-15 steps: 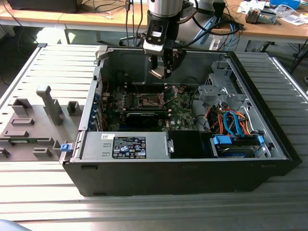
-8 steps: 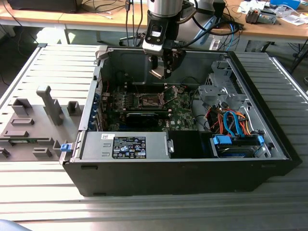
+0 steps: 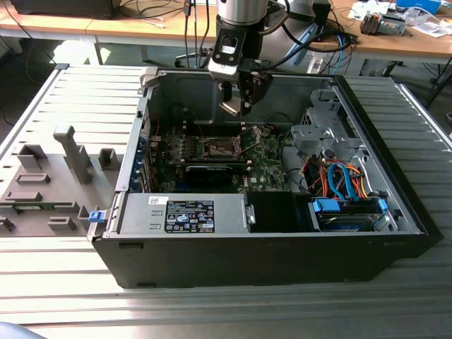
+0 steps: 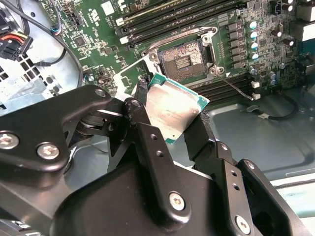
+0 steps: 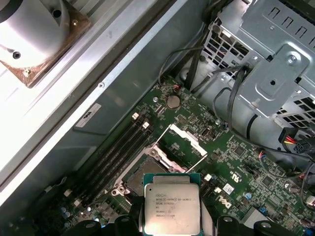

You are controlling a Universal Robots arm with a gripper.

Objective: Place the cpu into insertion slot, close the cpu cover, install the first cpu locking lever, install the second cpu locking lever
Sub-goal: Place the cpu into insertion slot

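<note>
My gripper (image 3: 233,106) hangs inside the open computer case, shut on the cpu (image 3: 231,107). The cpu (image 4: 172,110) is a thin square chip with a silver-grey top and green edge, pinched between two black fingers (image 4: 147,142). The insertion slot (image 4: 183,60) lies below and a little beyond it on the green board, its brownish contact field bare. In the first wrist view the cpu (image 5: 172,204) hovers near the insertion slot (image 5: 142,173), partly overlapping it. The cpu cover (image 5: 183,141) stands raised on its hinge beside the socket. A thin locking lever (image 4: 236,89) sticks out from the socket.
Long memory slots (image 4: 182,19) flank the socket. A black bank of them lies in front of it. The power supply (image 3: 187,212), the drive cage (image 3: 325,134) and orange and blue cables (image 3: 342,180) crowd the case. A grey fixture tray (image 3: 49,176) sits outside.
</note>
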